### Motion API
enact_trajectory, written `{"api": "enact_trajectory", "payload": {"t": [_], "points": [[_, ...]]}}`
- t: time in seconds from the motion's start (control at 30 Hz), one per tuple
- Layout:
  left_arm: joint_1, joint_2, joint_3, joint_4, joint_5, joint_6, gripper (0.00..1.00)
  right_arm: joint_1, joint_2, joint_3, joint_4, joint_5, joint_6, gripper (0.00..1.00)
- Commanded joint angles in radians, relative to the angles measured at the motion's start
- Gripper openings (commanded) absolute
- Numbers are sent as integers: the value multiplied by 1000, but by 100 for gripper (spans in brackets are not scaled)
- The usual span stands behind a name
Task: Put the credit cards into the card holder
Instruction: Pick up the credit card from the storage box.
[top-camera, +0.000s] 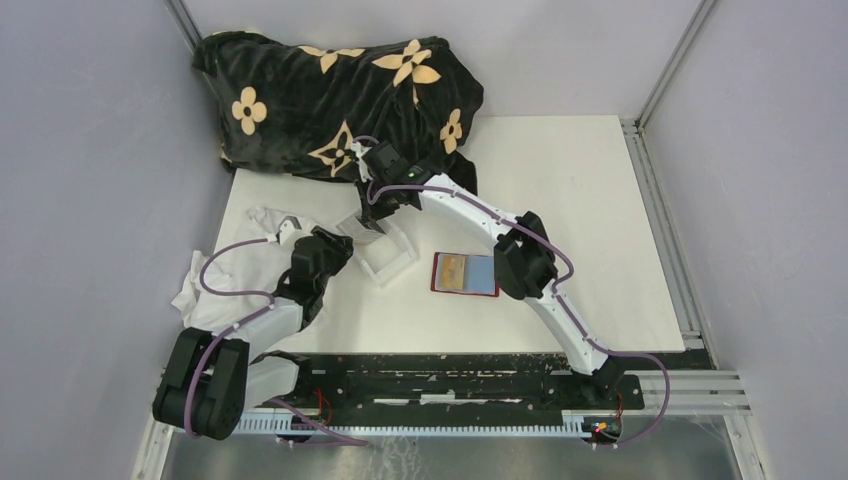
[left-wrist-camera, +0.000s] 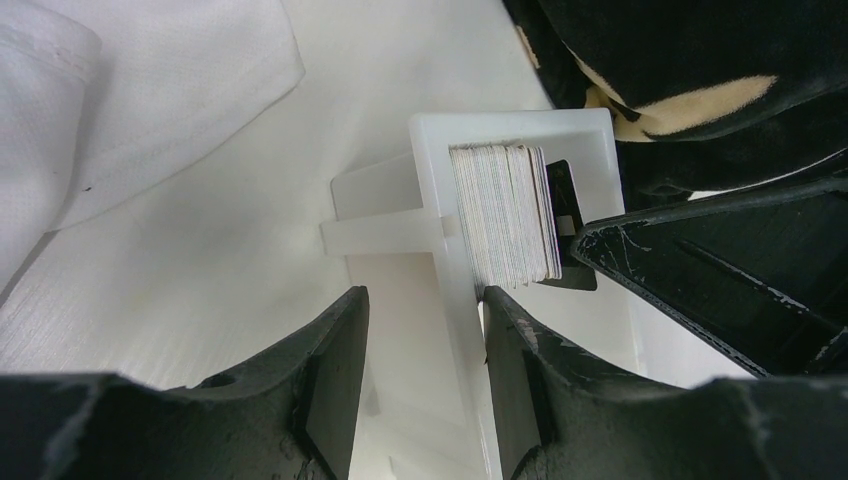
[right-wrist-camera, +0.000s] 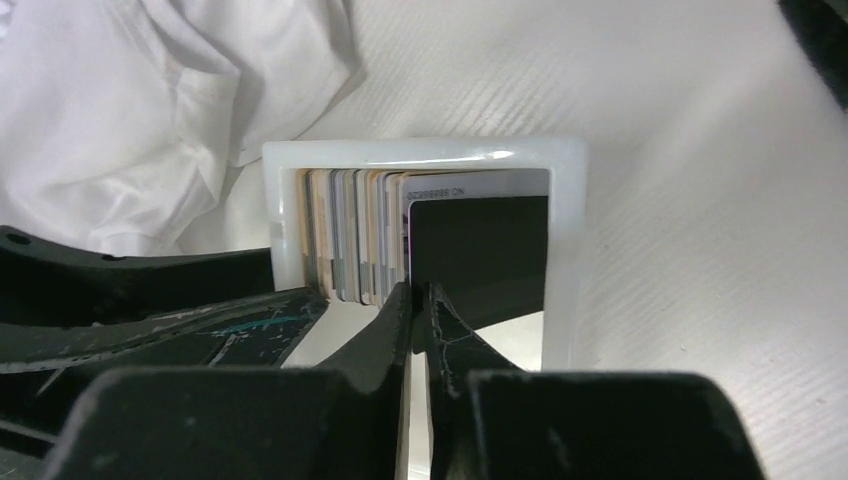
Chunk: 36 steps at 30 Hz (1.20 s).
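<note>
Two cards (top-camera: 455, 270) seemingly sit in the open wallet (top-camera: 436, 272) at 3 o'clock of the box (top-camera: 395, 265), most are left boxed: the right claw (right-wrist-camera: 418, 292) pinches nearly shut on the end card (right-wrist-camera: 480, 250), the left claw (left-wrist-camera: 422, 300) half open astride the box wall.

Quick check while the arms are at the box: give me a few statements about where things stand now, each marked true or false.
1. The card holder lies open on the table. True.
2. The clear box is empty. False: a stack of credit cards stands on edge in it.
3. The right gripper hangs over the card holder. False: it is at the clear box, with its fingers pinched nearly together on the end card of the stack.
4. The left gripper has a finger on each side of one wall of the clear box. True.
5. The card holder rests on the black flowered blanket. False: the blanket is at the far edge, and the holder is on bare table.
</note>
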Motion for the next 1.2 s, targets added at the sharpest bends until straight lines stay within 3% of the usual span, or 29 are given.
{"api": "enact_trajectory", "payload": {"t": [0.0, 0.33, 0.77, 1.03, 1.17], "points": [[7, -26, -5, 9, 14, -16, 53, 22, -35, 56, -46, 127, -64, 4], [6, -85, 19, -47, 7, 12, 55, 35, -148, -52, 5, 322, -129, 1], [6, -150, 3, -9, 72, 23, 56, 38, -339, -231, 69, 339, -122, 1], [5, -148, -29, 163, 253, 43, 57, 37, -581, -500, 112, 299, -101, 1], [4, -142, -68, 342, 385, 33, 57, 35, -747, -698, 146, 254, -71, 1]]}}
